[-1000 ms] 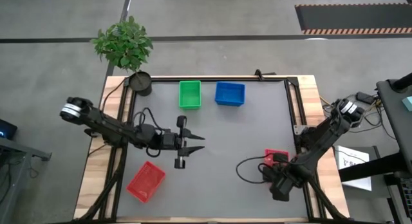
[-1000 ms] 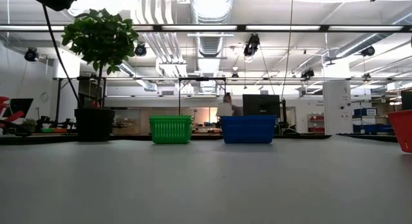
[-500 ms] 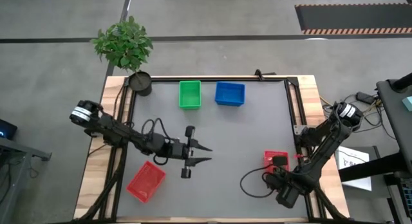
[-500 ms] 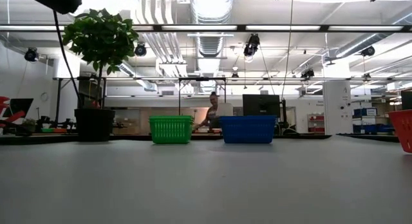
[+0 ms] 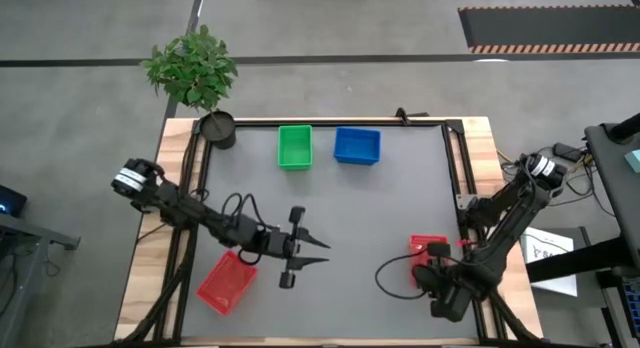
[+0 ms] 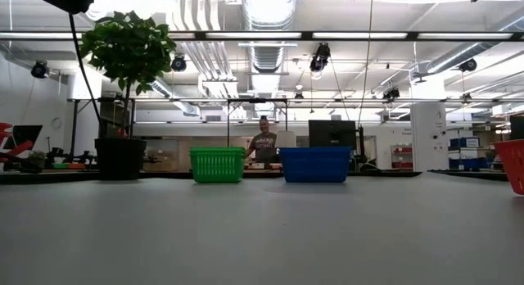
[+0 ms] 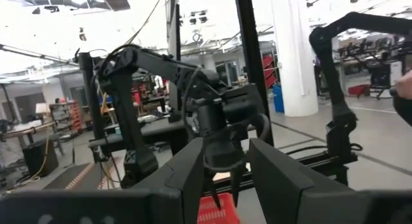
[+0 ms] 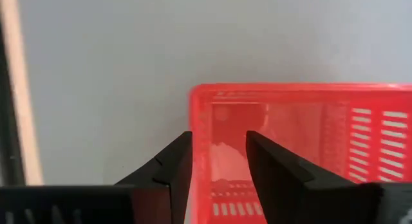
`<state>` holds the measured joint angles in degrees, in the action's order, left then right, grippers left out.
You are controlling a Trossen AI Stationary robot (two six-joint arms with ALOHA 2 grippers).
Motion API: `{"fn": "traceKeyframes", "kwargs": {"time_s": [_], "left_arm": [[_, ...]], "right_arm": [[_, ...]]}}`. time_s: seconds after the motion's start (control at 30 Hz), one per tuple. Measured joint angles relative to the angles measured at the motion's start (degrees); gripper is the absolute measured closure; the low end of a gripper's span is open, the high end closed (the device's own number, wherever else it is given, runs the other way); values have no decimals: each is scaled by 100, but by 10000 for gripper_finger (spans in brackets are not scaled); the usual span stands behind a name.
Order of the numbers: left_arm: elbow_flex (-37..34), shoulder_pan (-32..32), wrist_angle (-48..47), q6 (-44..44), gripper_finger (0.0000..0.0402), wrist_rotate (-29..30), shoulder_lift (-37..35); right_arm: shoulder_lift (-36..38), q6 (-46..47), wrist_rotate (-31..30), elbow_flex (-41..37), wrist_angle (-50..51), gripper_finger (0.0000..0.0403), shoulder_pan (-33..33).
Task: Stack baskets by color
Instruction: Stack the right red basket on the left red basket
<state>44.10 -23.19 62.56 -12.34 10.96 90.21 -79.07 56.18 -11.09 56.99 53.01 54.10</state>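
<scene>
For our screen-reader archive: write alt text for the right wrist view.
The right claw stands open astride the short wall of a red basket, one finger inside and one outside, over the grey table.

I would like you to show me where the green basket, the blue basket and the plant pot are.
green basket (image 5: pixel 294 147), high view, its open inside.
blue basket (image 5: pixel 356 146), high view, its open inside.
plant pot (image 6: pixel 119 159), low view, its dark front wall.
</scene>
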Motion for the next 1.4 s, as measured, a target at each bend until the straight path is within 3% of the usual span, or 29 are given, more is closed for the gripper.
{"fn": "traceKeyframes", "kwargs": {"time_s": [0.33,0.5,0.67,0.9,1.03,1.17,1.4], "left_arm": [[-2,-219,-3,-3,293,-1,-11],[-9,-287,-4,2,293,0,-13],[-9,-454,9,4,293,0,11],[207,-613,-10,11,293,0,432],[554,-613,-11,6,293,0,795],[869,-609,-8,9,293,0,1124],[1185,-611,-84,298,293,0,1484]], "right_arm": [[-710,117,50,0,-362,267,280],[-1306,-406,-25,0,-396,303,278],[-1698,-1223,-540,87,-416,381,263],[-1669,-2908,-1498,297,-554,394,153],[-1324,-4255,-1589,339,-1144,394,-105],[-891,-5725,-815,241,-2101,394,-422],[-356,-7407,1675,-40,-3446,394,-1098]]}}
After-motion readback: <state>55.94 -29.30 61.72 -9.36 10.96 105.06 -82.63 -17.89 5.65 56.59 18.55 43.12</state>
